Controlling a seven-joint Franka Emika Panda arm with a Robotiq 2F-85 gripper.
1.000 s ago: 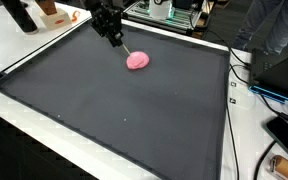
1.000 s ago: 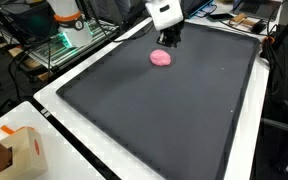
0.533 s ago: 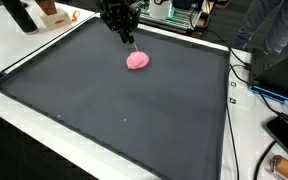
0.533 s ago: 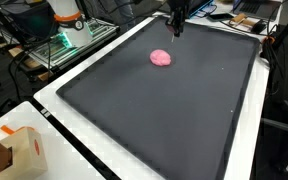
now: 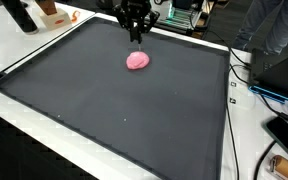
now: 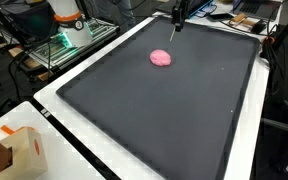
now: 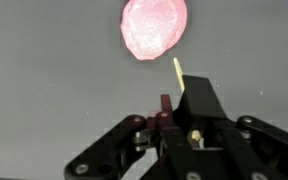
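A pink lump (image 5: 137,61) lies on the black mat (image 5: 104,110), toward its far side; in the exterior view from another side the pink lump (image 6: 160,58) is there too. My gripper (image 5: 136,34) hangs above the mat just behind the lump, apart from it. The gripper (image 6: 177,22) sits near the mat's far edge. In the wrist view the gripper (image 7: 182,98) is shut on a thin pale stick (image 7: 177,71), whose tip points toward the pink lump (image 7: 154,27) below. The stick does not touch the lump.
White tabletop (image 5: 24,45) surrounds the mat. A pale box (image 6: 14,150) stands beyond the far left corner. Cables (image 5: 252,80) and a dark device (image 5: 284,132) lie beside the mat's right edge. Equipment and a person (image 5: 274,30) stand behind.
My gripper has risen off the pink lump and drifted toward the mat's far edge, with the stick still in it. The lump has stayed put.
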